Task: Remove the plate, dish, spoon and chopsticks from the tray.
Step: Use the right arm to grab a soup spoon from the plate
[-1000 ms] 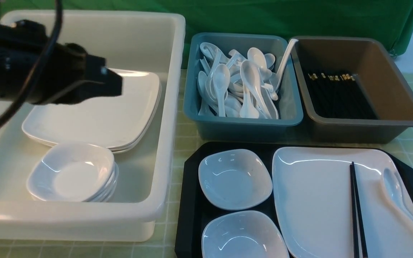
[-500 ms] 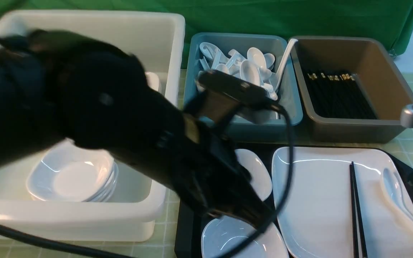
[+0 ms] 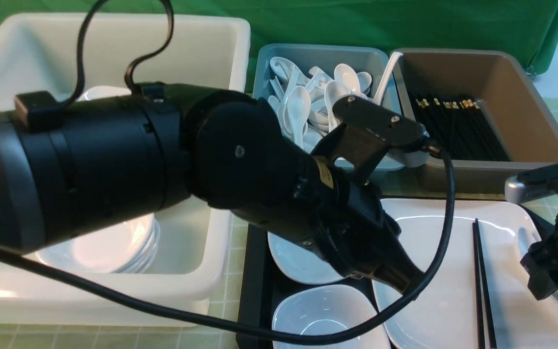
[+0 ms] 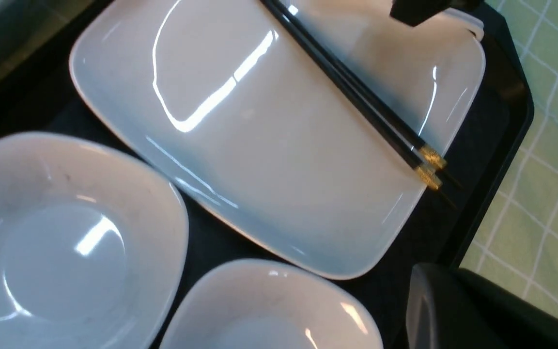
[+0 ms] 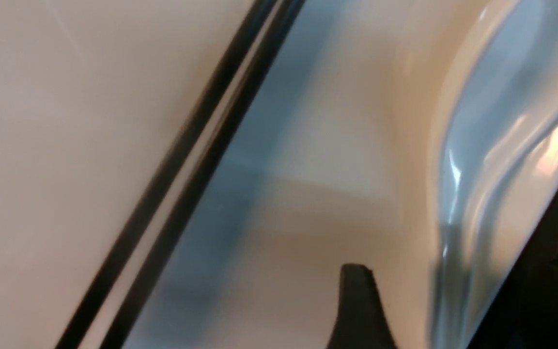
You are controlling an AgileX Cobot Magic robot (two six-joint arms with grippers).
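Note:
The black tray holds two small white dishes, one near the front and one half hidden by my left arm. Beside them lies the big white plate. The black chopsticks and the white spoon lie on the plate. My left gripper is shut with nothing in it and hangs over the plate's left rim. My right gripper is open low over the spoon. The spoon runs between its fingers, ungripped. In the left wrist view the plate and chopsticks show.
A large white tub at the left holds stacked dishes. Behind the tray stand a blue-grey bin of spoons and a brown tub of chopsticks. My left arm blocks much of the front view.
My left arm has swung from over the white tub across to the tray. My right gripper has come in from the right edge over the spoon and opened.

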